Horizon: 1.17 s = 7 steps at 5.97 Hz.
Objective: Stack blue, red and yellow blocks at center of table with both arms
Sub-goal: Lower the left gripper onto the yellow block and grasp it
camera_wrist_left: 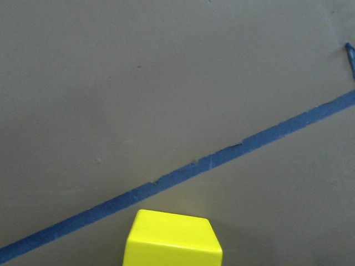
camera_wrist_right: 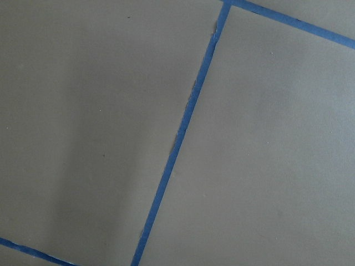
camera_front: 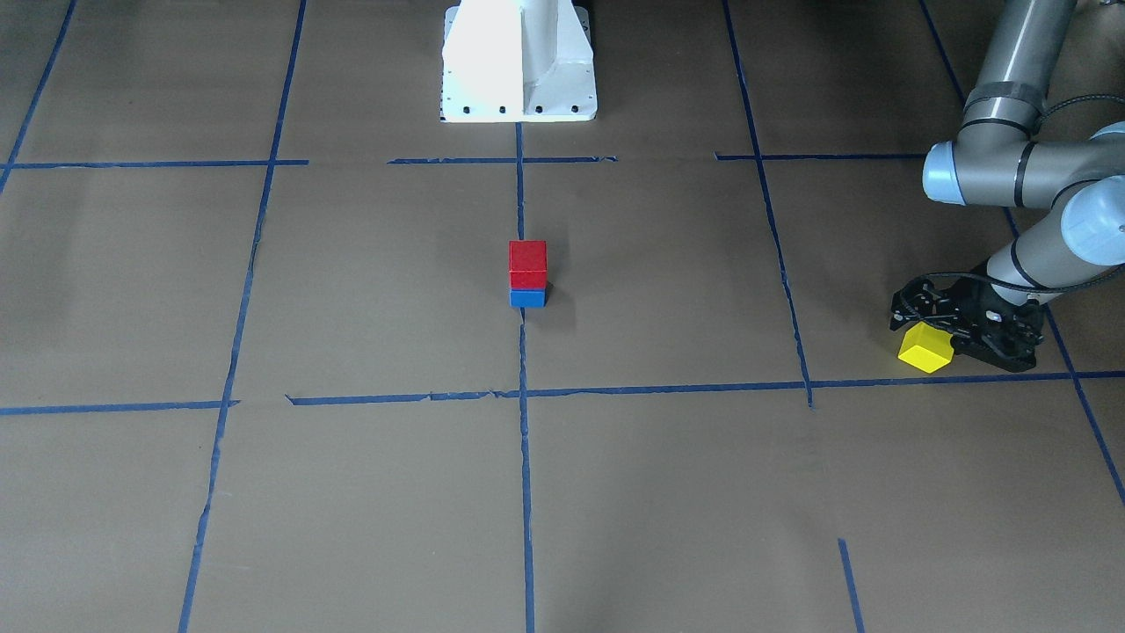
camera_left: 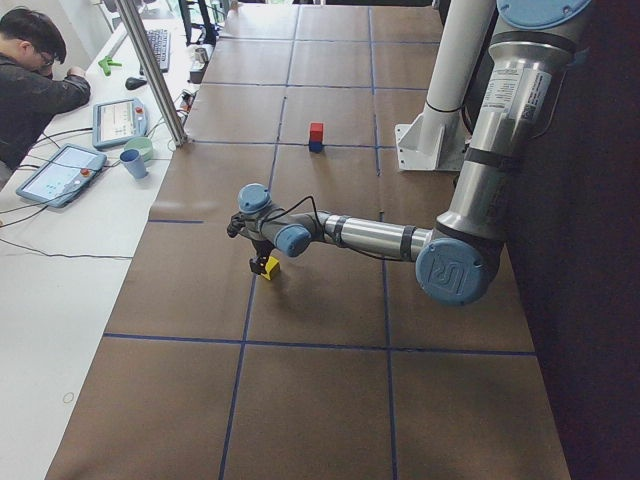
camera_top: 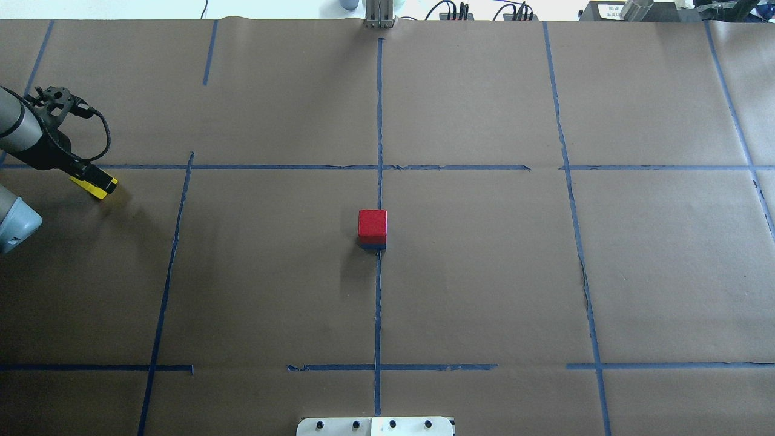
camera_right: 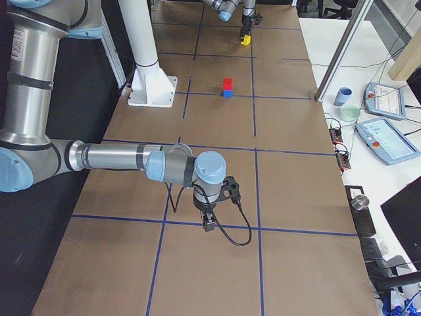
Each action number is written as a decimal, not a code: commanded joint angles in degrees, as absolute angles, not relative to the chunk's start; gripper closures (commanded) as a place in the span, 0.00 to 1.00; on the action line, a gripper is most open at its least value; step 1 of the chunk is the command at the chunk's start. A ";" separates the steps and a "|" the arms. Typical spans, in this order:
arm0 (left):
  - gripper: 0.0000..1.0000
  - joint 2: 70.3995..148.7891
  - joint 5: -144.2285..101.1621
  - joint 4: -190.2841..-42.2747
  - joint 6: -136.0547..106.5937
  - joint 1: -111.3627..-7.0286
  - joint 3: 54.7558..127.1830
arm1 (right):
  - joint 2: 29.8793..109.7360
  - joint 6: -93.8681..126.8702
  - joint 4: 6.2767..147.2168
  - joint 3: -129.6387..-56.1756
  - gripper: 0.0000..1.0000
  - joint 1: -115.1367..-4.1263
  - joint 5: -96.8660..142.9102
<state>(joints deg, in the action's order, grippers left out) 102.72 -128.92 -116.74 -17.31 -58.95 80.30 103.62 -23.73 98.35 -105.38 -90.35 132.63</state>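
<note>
A red block (camera_front: pixel 527 262) sits on a blue block (camera_front: pixel 527 299) at the table's centre, on a tape line; the stack also shows in the overhead view (camera_top: pixel 372 223). My left gripper (camera_front: pixel 932 338) is far out on my left side, open at the yellow block (camera_front: pixel 925 350), which sits on the paper. The yellow block fills the bottom of the left wrist view (camera_wrist_left: pixel 173 241). My right gripper (camera_right: pixel 208 222) shows only in the exterior right view, low over bare paper and far from the stack. I cannot tell whether it is open or shut.
The white robot base (camera_front: pixel 518 61) stands behind the stack. Blue tape lines (camera_top: pixel 379 121) divide the brown paper. An operator (camera_left: pixel 35 85) sits at a side table with tablets (camera_left: pixel 55 172) and a cup (camera_left: pixel 133 162) beyond the table's far edge.
</note>
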 commanded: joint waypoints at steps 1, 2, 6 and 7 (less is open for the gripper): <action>0.00 102.66 -127.00 -116.72 -17.31 -57.40 80.16 | 103.62 -23.73 98.35 -105.21 0.00 -90.35 132.71; 0.00 102.66 -127.00 -116.72 -17.31 -57.39 80.16 | 103.62 -23.73 98.35 -105.21 0.00 -90.35 132.71; 0.82 103.01 -126.04 -116.28 -17.58 -57.31 80.07 | 103.62 -23.73 98.35 -105.21 0.00 -90.35 132.71; 0.85 103.09 -126.04 -116.28 -17.58 -57.30 80.07 | 103.62 -23.73 98.35 -105.21 0.00 -90.35 132.71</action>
<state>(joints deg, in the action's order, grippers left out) 102.98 -126.05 -116.32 -17.57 -57.33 80.06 103.62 -23.73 98.35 -105.20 -90.35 132.71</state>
